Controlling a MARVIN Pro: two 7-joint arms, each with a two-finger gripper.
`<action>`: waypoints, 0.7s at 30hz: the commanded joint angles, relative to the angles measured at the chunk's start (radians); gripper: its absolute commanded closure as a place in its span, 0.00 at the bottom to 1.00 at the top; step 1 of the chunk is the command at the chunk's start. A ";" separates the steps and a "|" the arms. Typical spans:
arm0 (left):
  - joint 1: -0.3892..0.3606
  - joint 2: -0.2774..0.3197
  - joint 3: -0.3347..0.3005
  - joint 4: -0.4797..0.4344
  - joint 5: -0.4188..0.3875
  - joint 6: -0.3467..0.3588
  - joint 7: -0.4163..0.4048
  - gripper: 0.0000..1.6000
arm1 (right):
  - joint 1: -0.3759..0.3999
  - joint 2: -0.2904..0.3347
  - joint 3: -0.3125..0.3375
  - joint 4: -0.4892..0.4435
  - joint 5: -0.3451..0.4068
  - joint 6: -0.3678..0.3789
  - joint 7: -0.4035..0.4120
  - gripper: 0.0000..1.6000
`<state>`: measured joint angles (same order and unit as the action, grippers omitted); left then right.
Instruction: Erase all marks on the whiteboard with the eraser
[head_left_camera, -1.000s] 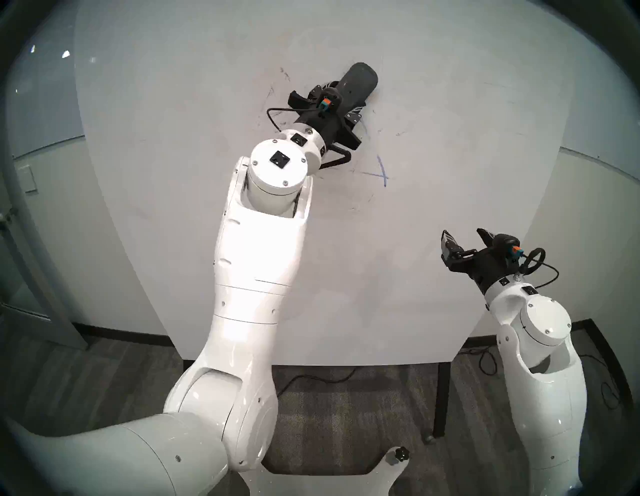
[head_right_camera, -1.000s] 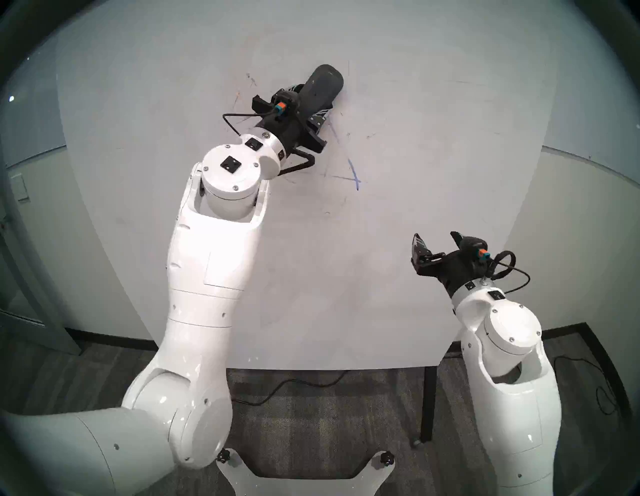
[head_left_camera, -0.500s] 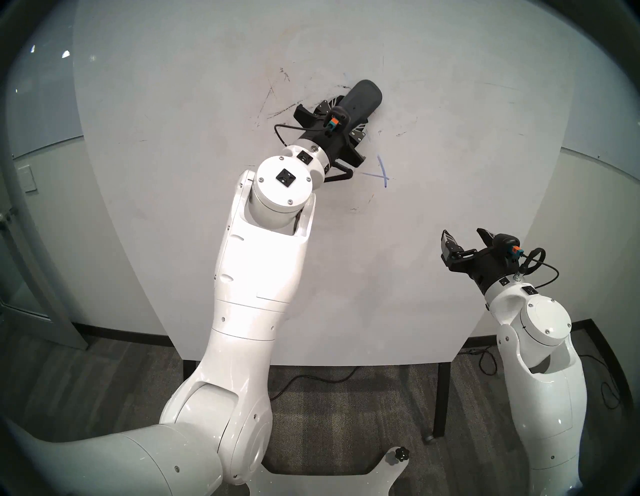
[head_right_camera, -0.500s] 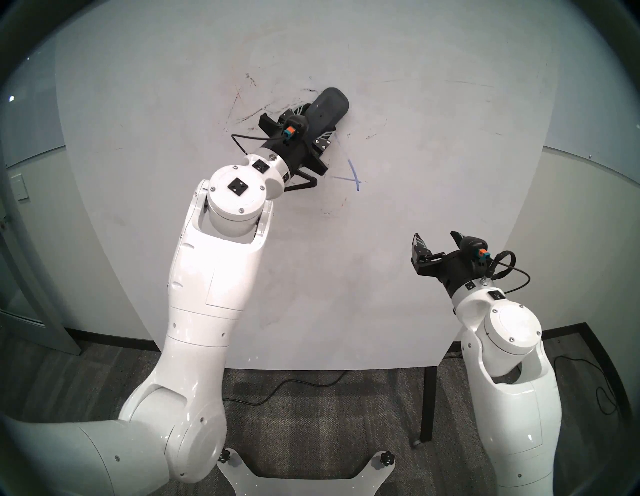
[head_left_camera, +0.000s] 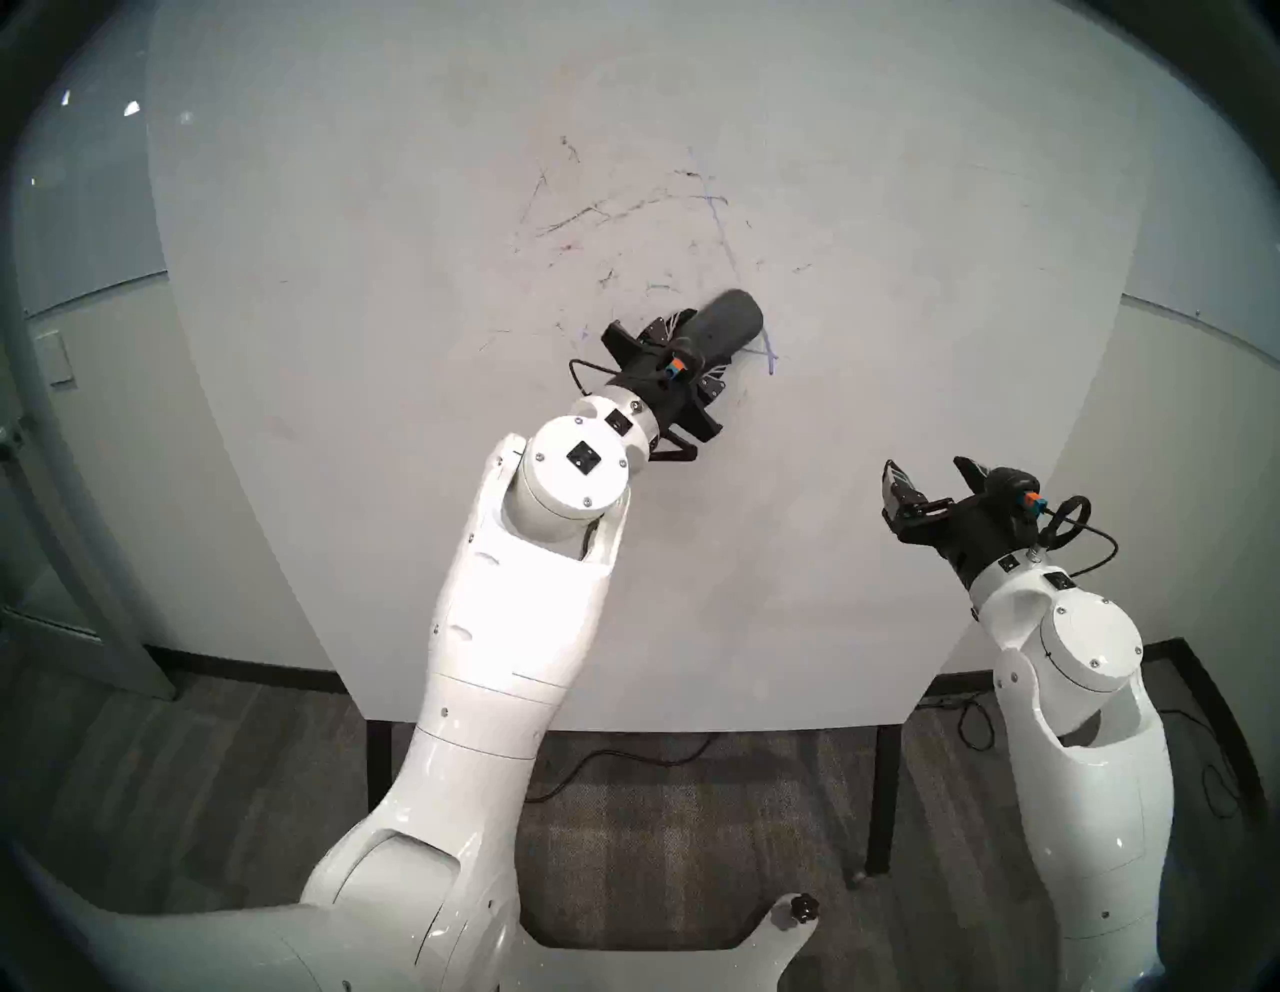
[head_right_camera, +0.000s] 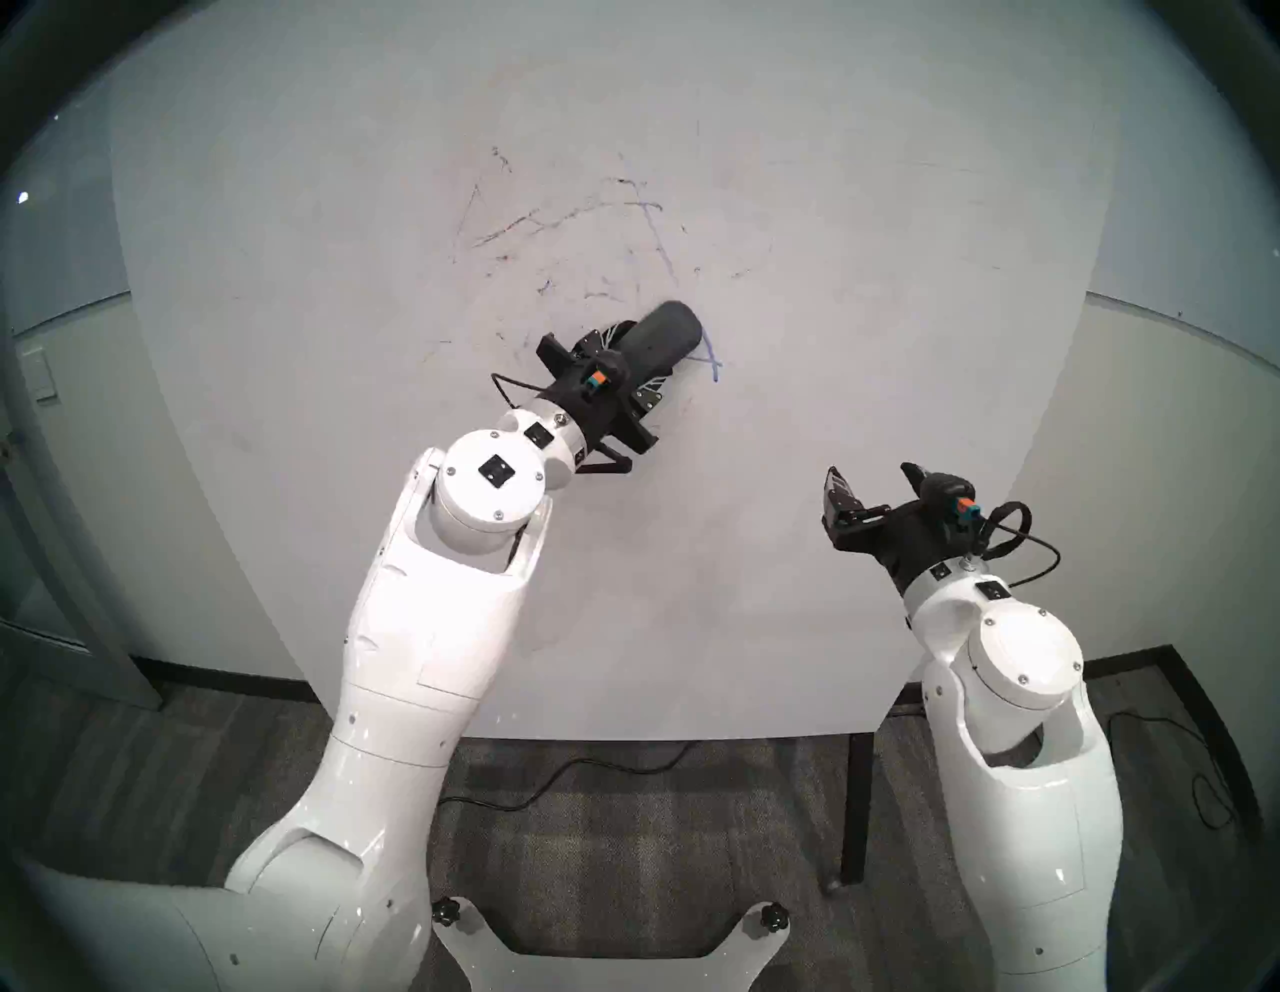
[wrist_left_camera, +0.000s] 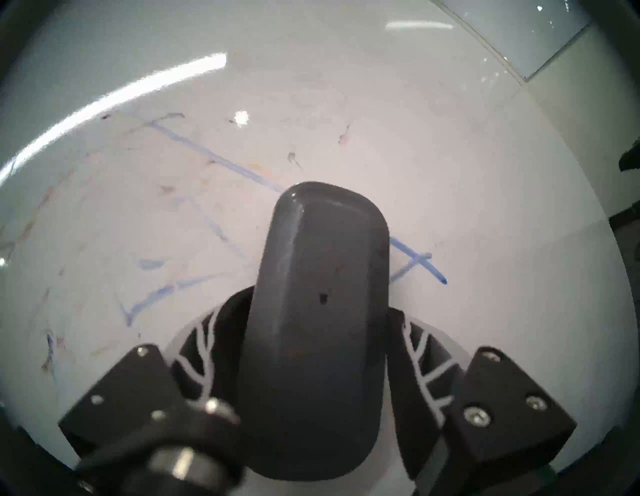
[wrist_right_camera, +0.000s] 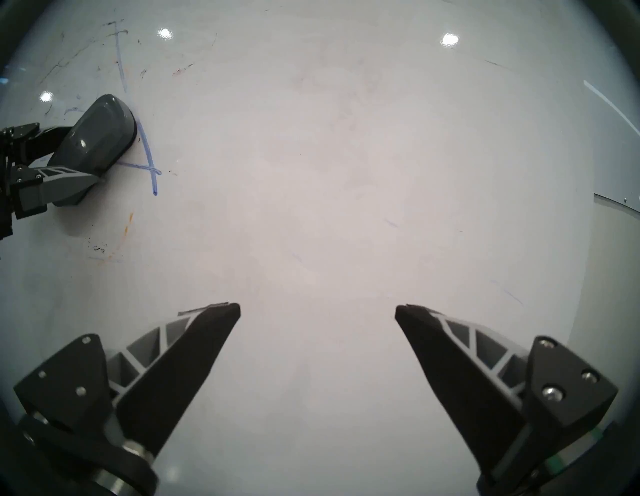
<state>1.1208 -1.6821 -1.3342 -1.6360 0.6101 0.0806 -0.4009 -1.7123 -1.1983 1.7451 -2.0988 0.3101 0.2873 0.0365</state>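
Since a second ago the left gripper (head_left_camera: 696, 346) has come down the whiteboard (head_left_camera: 900, 208) with the eraser (head_left_camera: 727, 320), from above the scribbles to the lower right corner of the drawing. Strokes that the arm covered before now show above it.

Left gripper: clamped on the eraser's near end, fingers on either side. The pad's far end lies against the board, touching the blue cross (head_left_camera: 769, 353) where two lines meet. In the left wrist view the eraser (wrist_left_camera: 322, 294) hides the middle of the long blue line (wrist_left_camera: 214, 161); only the stretches at either side of it show.

Marks (head_left_camera: 623, 208): thin blue lines plus faint dark and reddish streaks that are too smeared to tell any shape. A short orange dash (wrist_right_camera: 130, 218) sits below the eraser; it is clear only from the right wrist.

Right gripper (head_left_camera: 928, 481): spread wide, holding nothing, near the board's lower right, well apart from the marks. Whether its tips (wrist_right_camera: 221, 311) touch the board I cannot tell.

Board top is cut off by the picture's edge.
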 joint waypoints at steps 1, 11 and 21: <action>0.034 0.016 -0.004 0.045 0.016 -0.004 0.018 1.00 | 0.008 0.001 -0.001 -0.022 0.000 -0.004 0.002 0.00; 0.052 0.019 0.017 0.054 0.026 -0.017 0.009 1.00 | 0.007 0.001 -0.001 -0.023 0.000 -0.004 0.002 0.00; 0.018 -0.010 0.029 0.110 0.032 -0.030 0.028 1.00 | 0.007 0.001 -0.001 -0.023 0.000 -0.003 0.002 0.00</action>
<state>1.1662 -1.6671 -1.3116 -1.5883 0.6398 0.0448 -0.3870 -1.7125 -1.1983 1.7451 -2.0994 0.3101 0.2874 0.0365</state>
